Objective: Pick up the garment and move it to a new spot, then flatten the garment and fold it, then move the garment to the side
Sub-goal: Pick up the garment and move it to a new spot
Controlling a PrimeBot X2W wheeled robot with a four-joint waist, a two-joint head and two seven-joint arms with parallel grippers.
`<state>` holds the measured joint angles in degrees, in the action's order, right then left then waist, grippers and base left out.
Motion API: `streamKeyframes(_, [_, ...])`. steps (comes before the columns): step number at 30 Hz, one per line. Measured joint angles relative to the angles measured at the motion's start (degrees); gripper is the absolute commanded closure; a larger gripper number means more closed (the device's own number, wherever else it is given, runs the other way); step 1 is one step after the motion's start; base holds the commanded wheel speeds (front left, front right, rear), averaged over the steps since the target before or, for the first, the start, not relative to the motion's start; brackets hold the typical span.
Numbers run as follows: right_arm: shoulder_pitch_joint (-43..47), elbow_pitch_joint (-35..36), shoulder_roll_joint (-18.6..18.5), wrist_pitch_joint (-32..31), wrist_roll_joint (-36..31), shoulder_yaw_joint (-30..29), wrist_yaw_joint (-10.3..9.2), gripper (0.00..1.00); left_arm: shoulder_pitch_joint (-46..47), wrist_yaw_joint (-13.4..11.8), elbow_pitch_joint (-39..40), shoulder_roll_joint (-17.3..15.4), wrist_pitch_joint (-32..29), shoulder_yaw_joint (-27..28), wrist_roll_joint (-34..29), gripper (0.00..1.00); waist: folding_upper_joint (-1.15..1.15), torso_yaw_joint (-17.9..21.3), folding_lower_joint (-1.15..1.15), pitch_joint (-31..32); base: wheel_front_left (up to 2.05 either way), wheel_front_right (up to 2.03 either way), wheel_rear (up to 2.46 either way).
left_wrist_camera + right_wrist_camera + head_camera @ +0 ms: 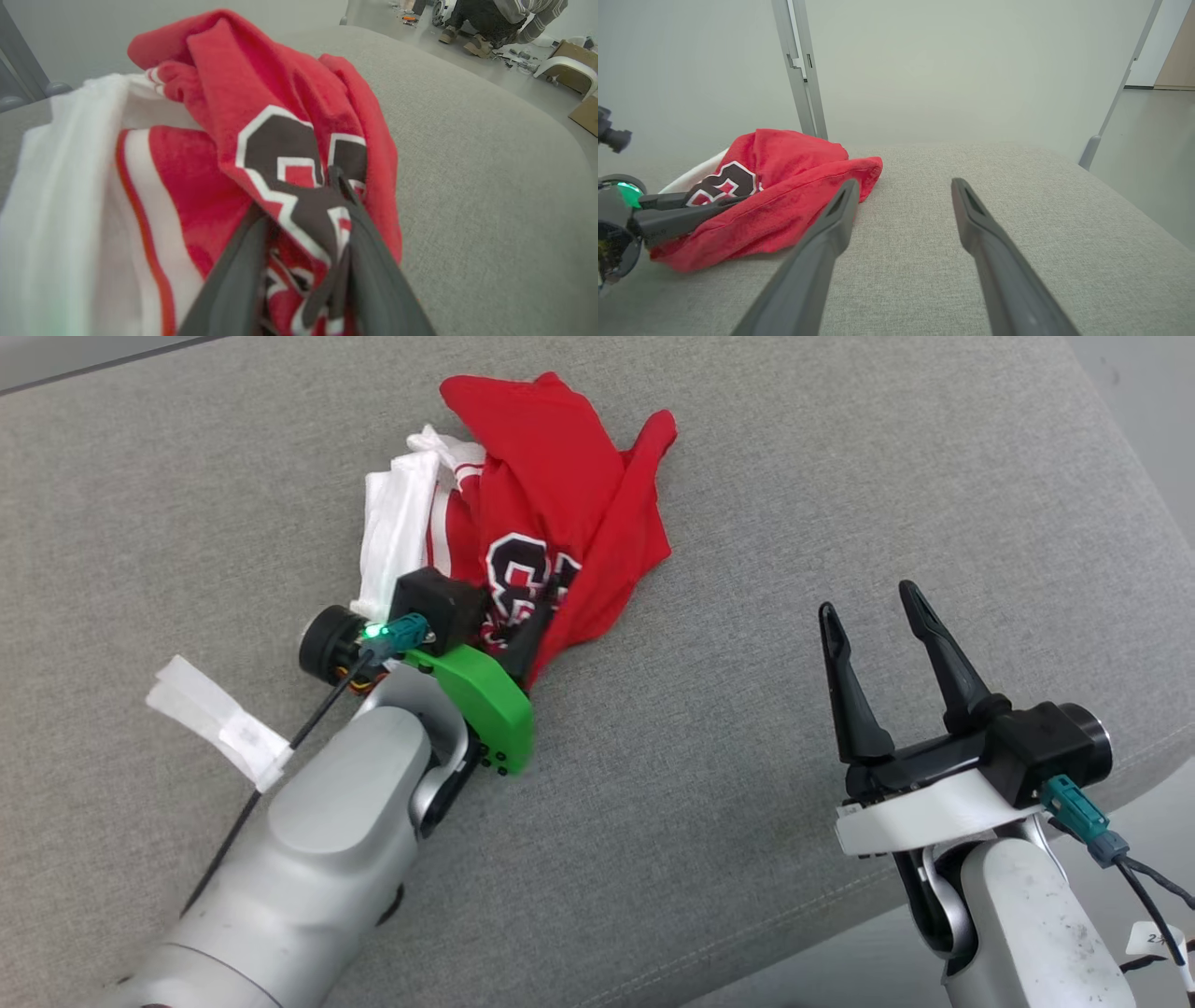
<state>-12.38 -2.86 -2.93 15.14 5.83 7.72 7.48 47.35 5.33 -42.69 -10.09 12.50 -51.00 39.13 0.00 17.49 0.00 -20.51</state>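
The garment [560,495] is a crumpled red jersey with white sleeves and a dark number, lying in a heap on the grey cushion [794,476]. My left gripper [532,611] is at the heap's near edge. In the left wrist view the garment [289,93] bulges just ahead and the left gripper [299,191] has its fingers partway apart, with a loose fold of the number patch lying between them. My right gripper [868,600] stands open and empty over bare cushion to the right. The right wrist view has the garment [784,186] and the left gripper [738,200] at its left, with the right gripper [904,183] in front.
The cushion's front edge [840,933] runs past the right arm at the lower right. A white tape tag [219,723] hangs on the left arm's cable. A metal post [798,65] rises behind the cushion. A person [495,18] crouches on the floor far off.
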Motion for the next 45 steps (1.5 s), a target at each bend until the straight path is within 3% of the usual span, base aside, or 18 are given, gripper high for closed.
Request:
streamKeyframes(6, [1.15,-0.65,0.04,0.0,-1.19,0.62,0.01,0.0,-0.44,0.07,0.16,2.23,2.32,1.68,-1.54,0.0,0.0,-0.41,0.0,1.32,0.0,0.0,0.0])
streamKeyframes(11, [2.75,-1.51,0.08,0.0,-2.0,1.3,0.01,0.0,-6.15,-3.27,10.68,1.27,2.54,9.55,-6.49,0.0,0.0,-2.06,0.0,3.76,0.0,0.0,0.0])
streamKeyframes(17, [5.31,-2.97,0.12,0.0,-2.43,2.31,0.01,0.0,-19.25,-8.59,20.59,-1.23,2.58,20.58,-12.73,0.0,0.0,-5.69,0.0,8.66,0.0,0.0,0.0])
streamKeyframes(22, [7.11,-3.18,0.1,0.0,-2.4,2.15,0.01,0.0,-31.17,-11.43,27.6,-1.49,2.65,30.31,-17.55,0.0,0.0,-9.58,0.0,13.14,0.0,0.0,0.0])
streamKeyframes(26, [8.79,-3.55,0.11,0.0,-2.32,1.86,0.01,0.0,-40.7,-11.35,32.34,0.54,2.64,37.8,-21.4,0.0,0.0,-13.05,0.0,16.66,0.0,0.0,0.0])
streamKeyframes(33, [11.89,-3.47,0.14,0.0,-2.43,0.73,0.01,0.0,-49.92,-8.58,38.45,5.65,2.65,45.9,-25.66,0.0,0.0,-16.23,0.0,20.7,0.0,0.0,0.0])
streamKeyframes(37, [13.67,-3.43,0.08,0.0,-1.96,-0.65,0.01,0.0,-54.48,-6.41,39.65,6.93,2.65,47.54,-26.75,0.0,0.0,-16.94,0.0,22.35,0.0,0.0,0.0])
streamKeyframes(45, [14.42,-4.19,0.1,0.0,-1.33,-0.73,0.01,0.0,-56.31,-6.57,39.74,7.21,2.65,46.37,-28.17,0.0,0.0,-17.17,0.0,22.67,0.0,0.0,0.0])
